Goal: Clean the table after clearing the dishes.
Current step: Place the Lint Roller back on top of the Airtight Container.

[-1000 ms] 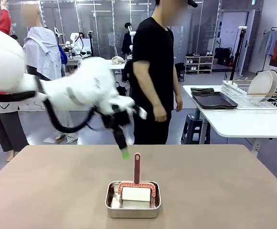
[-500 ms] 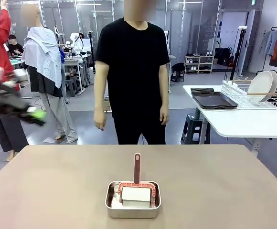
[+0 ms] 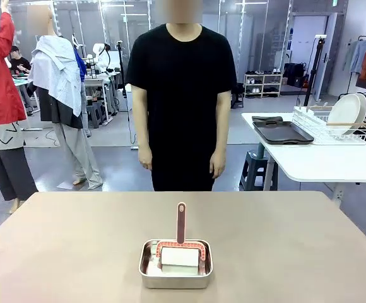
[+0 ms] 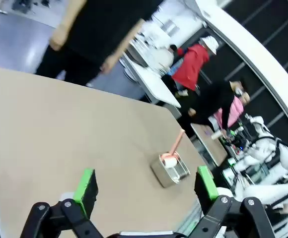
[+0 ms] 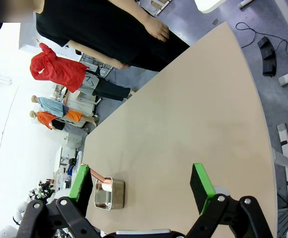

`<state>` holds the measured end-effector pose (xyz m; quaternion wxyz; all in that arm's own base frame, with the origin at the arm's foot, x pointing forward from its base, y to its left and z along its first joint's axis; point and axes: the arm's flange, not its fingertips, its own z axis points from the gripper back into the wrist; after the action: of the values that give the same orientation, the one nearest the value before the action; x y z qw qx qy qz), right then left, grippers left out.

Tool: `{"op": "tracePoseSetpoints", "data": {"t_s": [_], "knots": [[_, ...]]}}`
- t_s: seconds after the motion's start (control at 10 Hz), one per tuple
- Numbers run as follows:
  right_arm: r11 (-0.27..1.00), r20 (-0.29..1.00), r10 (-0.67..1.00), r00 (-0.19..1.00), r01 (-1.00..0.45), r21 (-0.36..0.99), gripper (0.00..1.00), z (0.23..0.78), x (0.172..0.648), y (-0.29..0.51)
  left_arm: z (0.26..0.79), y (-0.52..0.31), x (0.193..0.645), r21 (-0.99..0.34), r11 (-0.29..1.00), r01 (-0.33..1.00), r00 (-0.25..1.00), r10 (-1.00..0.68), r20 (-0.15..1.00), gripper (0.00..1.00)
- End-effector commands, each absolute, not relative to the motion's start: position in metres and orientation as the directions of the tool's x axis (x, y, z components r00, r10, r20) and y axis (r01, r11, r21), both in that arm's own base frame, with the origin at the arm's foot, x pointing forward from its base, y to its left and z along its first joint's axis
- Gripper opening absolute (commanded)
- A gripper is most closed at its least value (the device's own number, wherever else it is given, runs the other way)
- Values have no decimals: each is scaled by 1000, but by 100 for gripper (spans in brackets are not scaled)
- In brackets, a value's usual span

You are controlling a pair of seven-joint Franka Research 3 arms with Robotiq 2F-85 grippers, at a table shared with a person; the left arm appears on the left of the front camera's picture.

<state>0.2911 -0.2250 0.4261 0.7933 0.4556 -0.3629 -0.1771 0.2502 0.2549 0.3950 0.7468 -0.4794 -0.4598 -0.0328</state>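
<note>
Writing: no brand, label or print can be read on anything in view.
Left gripper (image 4: 146, 184): black linkage fingers tipped with green pads, spread wide apart with nothing between them; in its wrist view it hangs above the tan table, touching nothing.
Table (image 3: 76, 240): large matte tan-beige top, smooth and flat, with rounded corners; its surface is bare apart from one pan near the robot's edge.
Steel pan (image 3: 175, 264): small rectangular metal pan with rounded corners and a shiny rim, sitting on the table in the middle, close to the near edge.
Scrubber (image 3: 181, 243): a tool with a reddish-brown straight handle and arched frame holding a white block, resting in the pan; the handle points over the far rim toward the person.
Person (image 3: 182, 101): stands at the far side of the table in a black short-sleeved shirt, arms hanging down, hands away from the table.
Side table (image 3: 322, 161): smaller, white, to the right behind the big table.
Dark trays (image 3: 283, 132): flat, rectangular, with handles, stacked on the side table.
Wire rack (image 3: 331, 126): white, just right of the trays, holding the dishes.
Dishes (image 3: 347, 110): round white plates standing on edge in the rack.
Right gripper (image 5: 143, 183): same black fingers and green pads, fully parted and empty, held above the table's edge.
</note>
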Motion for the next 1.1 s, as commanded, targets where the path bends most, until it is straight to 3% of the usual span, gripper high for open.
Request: {"op": "tracePoseSetpoints", "data": {"t_s": [0.0, 0.1, 0.2, 1.0], "knots": [[518, 418, -614, 669, -59, 854, 100, 426, 290, -223, 386, 252, 260, -691, 526, 496, 578, 394, 715, 100], [518, 418, -614, 669, -59, 854, 100, 426, 290, -223, 389, 252, 267, -675, 508, 536, 570, 372, 733, 100], [518, 418, -614, 669, -59, 854, 100, 426, 290, -223, 385, 259, 244, -692, 545, 474, 571, 408, 712, 100], [518, 418, -614, 669, -59, 854, 100, 426, 290, -223, 385, 259, 244, -692, 545, 474, 571, 408, 712, 100]]}}
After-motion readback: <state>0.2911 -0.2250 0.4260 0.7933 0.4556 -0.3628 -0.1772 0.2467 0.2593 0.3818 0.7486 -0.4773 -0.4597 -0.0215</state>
